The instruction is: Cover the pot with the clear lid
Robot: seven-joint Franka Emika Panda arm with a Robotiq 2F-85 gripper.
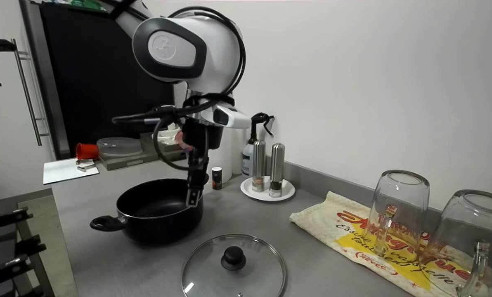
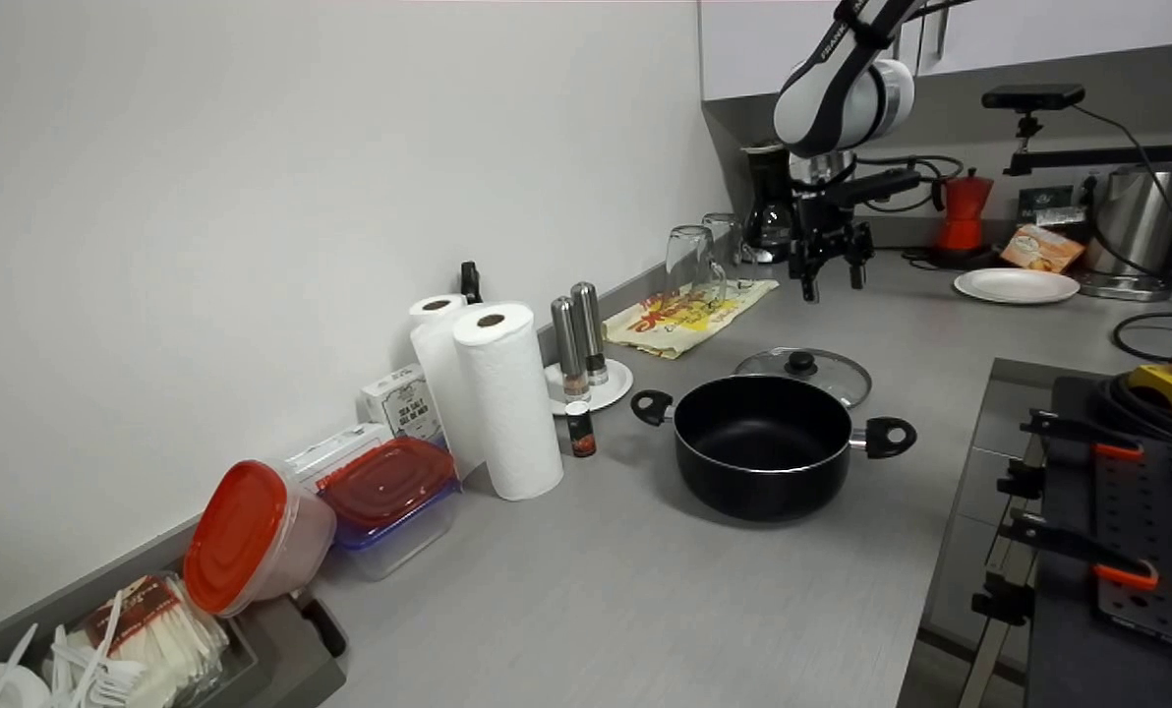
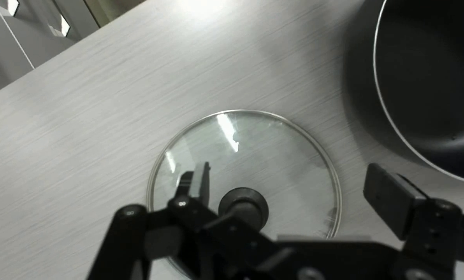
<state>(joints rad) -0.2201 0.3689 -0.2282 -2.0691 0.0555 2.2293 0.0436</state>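
Note:
The black pot [image 1: 163, 225] stands upright on the grey counter with its top uncovered; its inside [image 2: 763, 423] looks bare. Beside it the clear lid [image 1: 262, 247] lies flat on the counter, black knob [image 1: 233, 255] upward. In the wrist view my gripper [image 3: 293, 181] is open above the lid [image 3: 278, 155], its fingers wide apart with nothing between them. The knob [image 3: 247, 198] appears nearer the left finger, partly hidden by the gripper's linkage. The right finger [image 3: 389, 194] appears past the lid's rim, towards the pot [image 3: 430, 77]. An exterior view shows the gripper [image 2: 834, 282] well above the counter.
Two steel mills [image 1: 277, 169] stand on a white plate [image 1: 246, 191] by the wall, near a small dark shaker [image 1: 216, 178]. Upturned glass mugs [image 1: 398, 198] rest on a printed cloth [image 1: 324, 216]. Paper towel rolls [image 2: 507, 413] and food containers [image 2: 242, 536] line the wall.

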